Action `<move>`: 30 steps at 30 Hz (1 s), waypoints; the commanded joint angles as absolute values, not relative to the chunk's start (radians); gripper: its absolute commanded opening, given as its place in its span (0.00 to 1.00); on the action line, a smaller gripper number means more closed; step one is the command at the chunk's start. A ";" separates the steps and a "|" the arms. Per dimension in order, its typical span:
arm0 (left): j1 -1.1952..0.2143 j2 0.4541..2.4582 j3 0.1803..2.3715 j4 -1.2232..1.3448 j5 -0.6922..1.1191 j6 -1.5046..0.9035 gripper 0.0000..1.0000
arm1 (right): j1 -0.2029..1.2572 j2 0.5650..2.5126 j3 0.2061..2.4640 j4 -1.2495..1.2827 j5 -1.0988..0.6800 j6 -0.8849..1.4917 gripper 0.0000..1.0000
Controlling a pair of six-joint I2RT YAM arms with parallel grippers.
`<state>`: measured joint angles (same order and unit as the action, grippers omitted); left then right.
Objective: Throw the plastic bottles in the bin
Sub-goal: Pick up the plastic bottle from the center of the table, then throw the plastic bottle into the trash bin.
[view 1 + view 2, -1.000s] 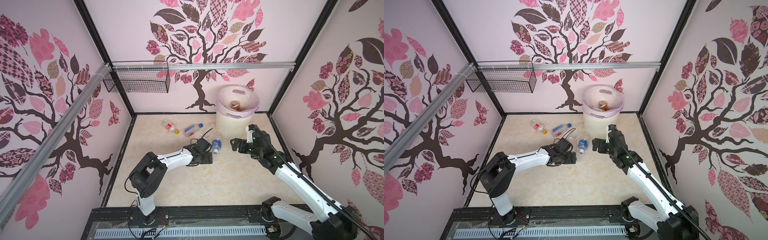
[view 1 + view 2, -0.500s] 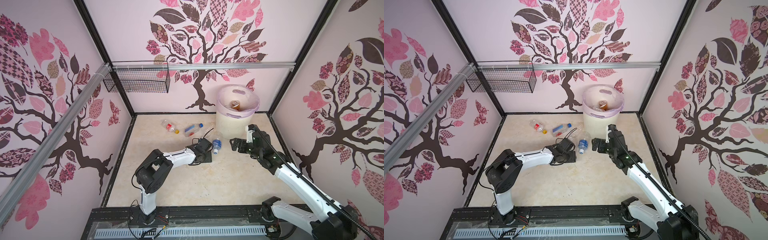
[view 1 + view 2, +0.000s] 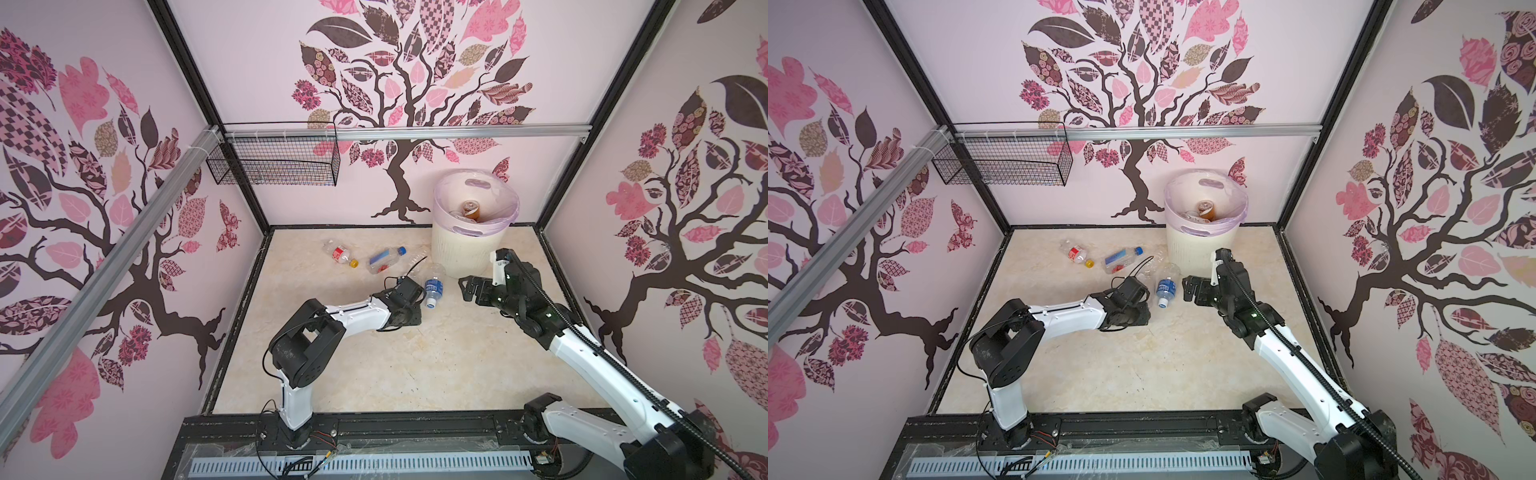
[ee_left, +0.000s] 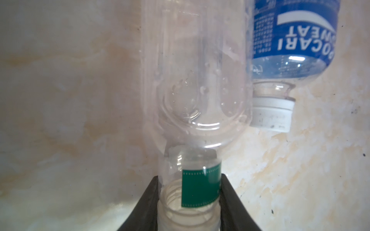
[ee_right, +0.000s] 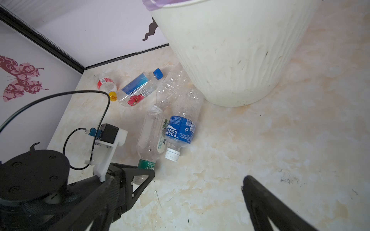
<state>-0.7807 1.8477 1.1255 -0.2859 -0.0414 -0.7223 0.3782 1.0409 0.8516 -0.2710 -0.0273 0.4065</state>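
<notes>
A clear bottle (image 4: 196, 80) with a green neck band lies on the floor, its neck between the fingers of my left gripper (image 4: 190, 180), which press on both sides of it. In both top views the left gripper (image 3: 415, 305) (image 3: 1144, 306) sits low beside a blue-labelled, white-capped bottle (image 3: 432, 286) (image 5: 181, 130). Behind lie a blue-capped bottle (image 3: 384, 258), a red-labelled, yellow-capped bottle (image 3: 340, 253) and a crushed clear one (image 5: 172, 88). The cream bin (image 3: 469, 249) with its lilac bag holds a brown bottle (image 3: 471, 208). My right gripper (image 3: 467, 286) (image 5: 180, 200) hovers open and empty beside the bin.
A black wire mesh basket (image 3: 274, 162) hangs on the back wall at the left. Patterned walls close in the marble-look floor (image 3: 415, 365) on three sides. The left arm's cable (image 5: 104, 112) loops above its wrist.
The left gripper has slid forward a little and its jaws have closed onto the clear bottle's neck. The right arm and the other bottles have not moved.
</notes>
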 commanded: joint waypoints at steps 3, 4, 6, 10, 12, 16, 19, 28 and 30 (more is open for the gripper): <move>-0.784 1.719 1.046 -0.215 -0.033 -0.693 0.31 | 0.380 1.037 0.850 -0.263 -0.068 0.432 0.99; -0.784 1.698 1.030 -0.201 -0.028 -0.686 0.31 | 0.380 1.044 0.851 -0.261 -0.082 0.440 1.00; -0.784 1.656 1.001 -0.172 -0.018 -0.673 0.31 | 0.380 1.056 0.857 -0.259 -0.116 0.453 0.99; -0.785 1.581 0.949 -0.119 0.002 -0.647 0.31 | 0.380 1.078 0.865 -0.228 -0.195 0.495 0.99; -0.785 1.540 0.926 -0.097 0.011 -0.638 0.31 | 0.380 1.094 0.877 -0.205 -0.250 0.528 1.00; -0.791 1.462 0.889 -0.059 0.028 -0.626 0.31 | 0.382 1.129 0.901 -0.148 -0.335 0.587 1.00; -0.799 1.415 0.870 -0.047 0.034 -0.618 0.31 | 0.390 1.170 0.939 -0.123 -0.373 0.613 1.00; -0.838 1.324 0.839 -0.036 0.016 -0.608 0.31 | 0.453 1.307 1.053 -0.057 -0.386 0.644 0.98; -0.844 1.306 0.831 -0.035 0.010 -0.609 0.31 | 0.454 1.340 1.073 -0.047 -0.398 0.654 0.94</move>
<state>-0.8375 1.3376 0.8642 -0.0628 0.0231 -0.6239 0.4549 1.2915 1.0298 -0.0818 -0.3729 0.6266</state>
